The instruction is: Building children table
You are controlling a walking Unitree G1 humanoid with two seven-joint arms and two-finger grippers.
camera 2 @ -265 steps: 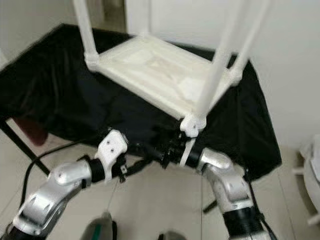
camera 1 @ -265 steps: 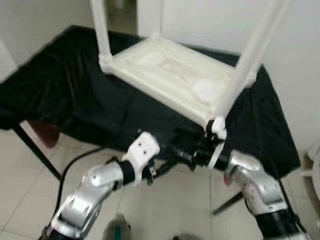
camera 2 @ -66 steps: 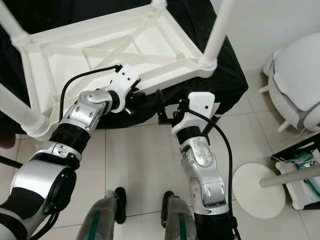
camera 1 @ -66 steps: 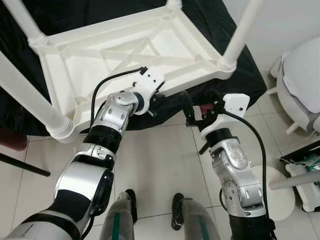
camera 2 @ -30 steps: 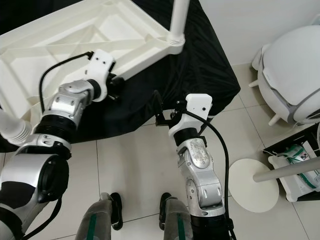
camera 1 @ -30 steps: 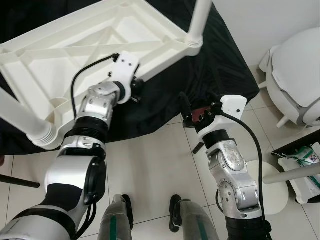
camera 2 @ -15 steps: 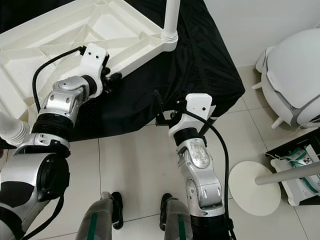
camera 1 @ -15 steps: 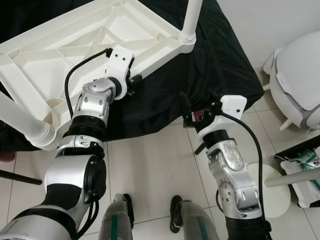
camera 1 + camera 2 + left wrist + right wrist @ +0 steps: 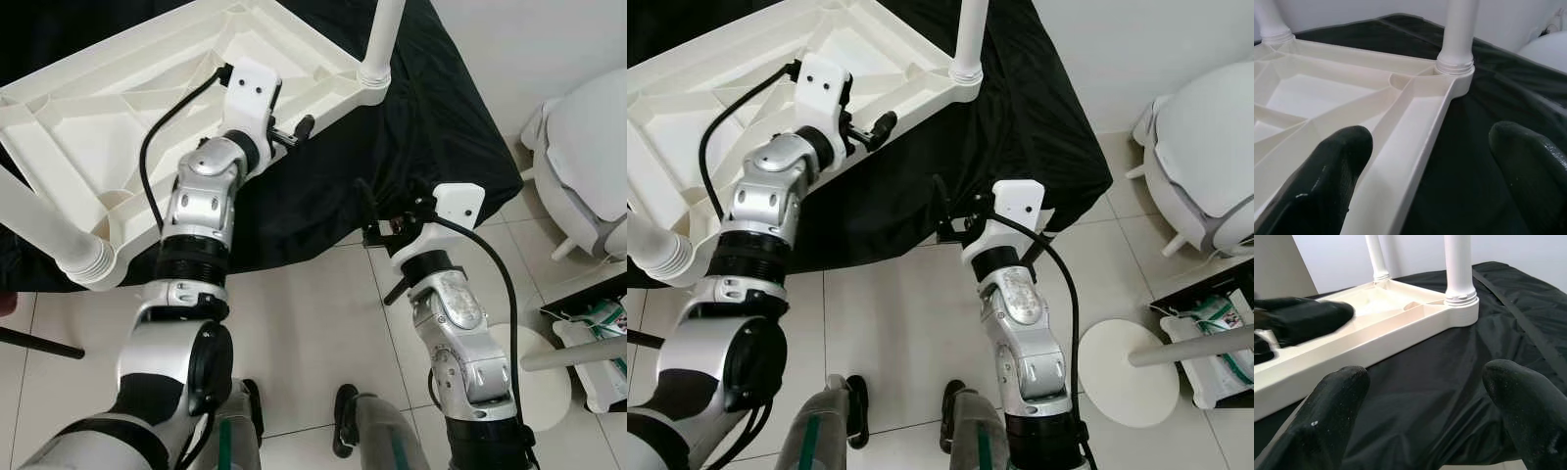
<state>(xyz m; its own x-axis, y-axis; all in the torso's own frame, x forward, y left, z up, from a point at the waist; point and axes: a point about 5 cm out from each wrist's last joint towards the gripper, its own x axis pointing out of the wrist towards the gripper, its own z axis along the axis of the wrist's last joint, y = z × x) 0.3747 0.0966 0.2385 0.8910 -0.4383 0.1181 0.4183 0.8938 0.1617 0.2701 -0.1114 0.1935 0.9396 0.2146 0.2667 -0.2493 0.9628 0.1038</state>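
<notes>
At the upturned kids' table [image 9: 147, 98] rim, my left end effector [image 9: 294, 130] straddles it wide; right end effector [image 9: 367, 211] wide, idle. Next I'd close on the rim.

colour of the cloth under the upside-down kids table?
Black. The cloth under the white table shows best in the right wrist view.

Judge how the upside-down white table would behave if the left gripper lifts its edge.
The white table looks like hollow ribbed plastic, so probably stiff and light. With legs pointing up, it may tip or slide on the black cloth. The left gripper straddles its rim, open.
</notes>
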